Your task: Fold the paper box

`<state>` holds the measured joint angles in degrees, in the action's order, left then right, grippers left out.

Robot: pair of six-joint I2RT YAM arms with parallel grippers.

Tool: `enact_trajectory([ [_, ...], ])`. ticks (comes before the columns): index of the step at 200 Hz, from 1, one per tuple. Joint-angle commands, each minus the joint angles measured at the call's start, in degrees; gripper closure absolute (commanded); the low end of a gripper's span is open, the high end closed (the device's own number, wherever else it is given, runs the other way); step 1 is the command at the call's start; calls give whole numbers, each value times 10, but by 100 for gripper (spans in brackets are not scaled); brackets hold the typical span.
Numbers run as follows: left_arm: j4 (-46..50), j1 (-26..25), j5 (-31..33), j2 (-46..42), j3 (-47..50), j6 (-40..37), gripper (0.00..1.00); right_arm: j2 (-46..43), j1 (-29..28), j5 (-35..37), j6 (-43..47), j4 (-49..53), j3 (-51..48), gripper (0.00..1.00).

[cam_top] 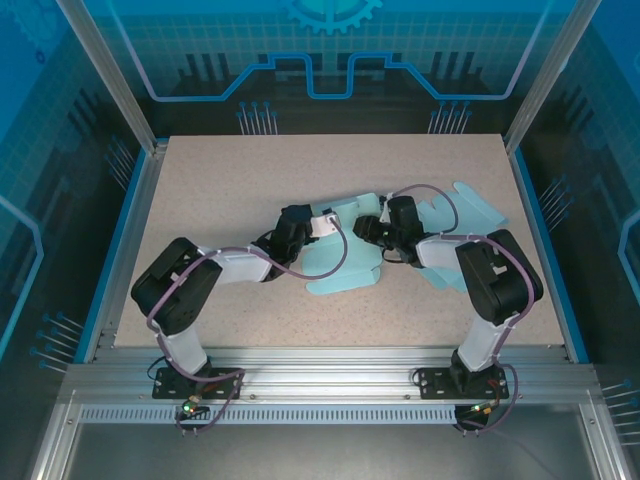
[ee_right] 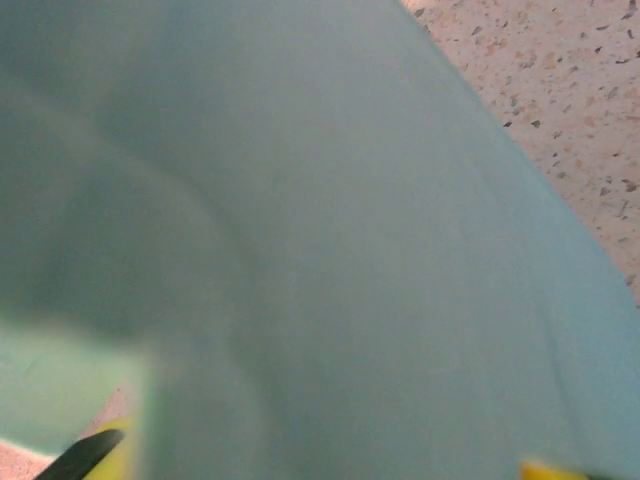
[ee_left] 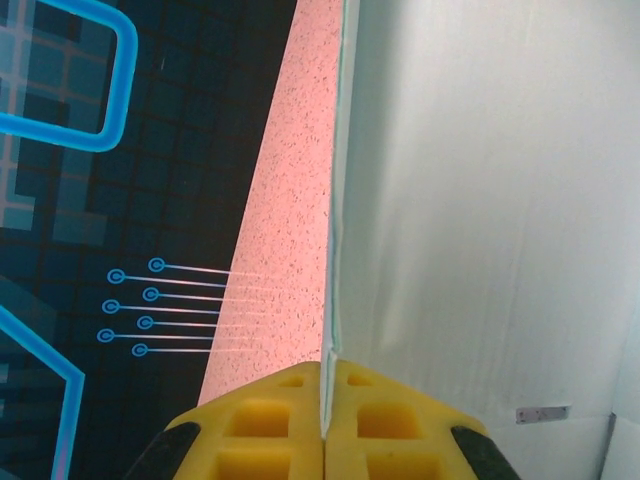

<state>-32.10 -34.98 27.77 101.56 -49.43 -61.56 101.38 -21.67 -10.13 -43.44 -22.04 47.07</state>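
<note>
- On the speckled table (cam_top: pixel 250 170), inside a blue-walled enclosure, the paper box (cam_top: pixel 345 265) lies as an unfolded pale teal sheet at mid-table. It spreads from centre toward the right rear. The top view alone shows this whole outline.
- Left arm (cam_top: pixel 200 275) and right arm (cam_top: pixel 495 275) rise from the near edge and bend inward. Their wrists meet over the middle of the sheet, a relation seen from above and not from either wrist camera.
- Left gripper (cam_top: pixel 333 223) sits at the sheet's left-centre part in the top view, where its jaws are too small to read.
- The left wrist view supplies that detail. The left gripper (ee_left: pixel 325 400) is pressed together on a thin edge of the paper box (ee_left: pixel 480 200), which stands as an upright pale panel. The yellow fingers (ee_left: pixel 270 420) meet on either side of that edge, with the table (ee_left: pixel 285 200) beyond.
- Right gripper (cam_top: pixel 366 229) lies just beside the left one, over the sheet.
- In the right wrist view the paper box (ee_right: pixel 300 250) hangs blurred, close to the lens, with the table (ee_right: pixel 560 80) at the upper right. Yellow fingertips (ee_right: pixel 548 470) peek out at the lower corners, well apart; whether they pinch the sheet cannot be told.
</note>
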Motion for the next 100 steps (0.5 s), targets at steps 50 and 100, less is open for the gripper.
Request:
enact_trajectory([
  [50,-83,-5,-3,45,4,-94,100,-126,-9,81,58,193,-2,55],
  [100,-111,-5,-13,43,24,-114,100,-275,23,96,83,278,-41,52],
])
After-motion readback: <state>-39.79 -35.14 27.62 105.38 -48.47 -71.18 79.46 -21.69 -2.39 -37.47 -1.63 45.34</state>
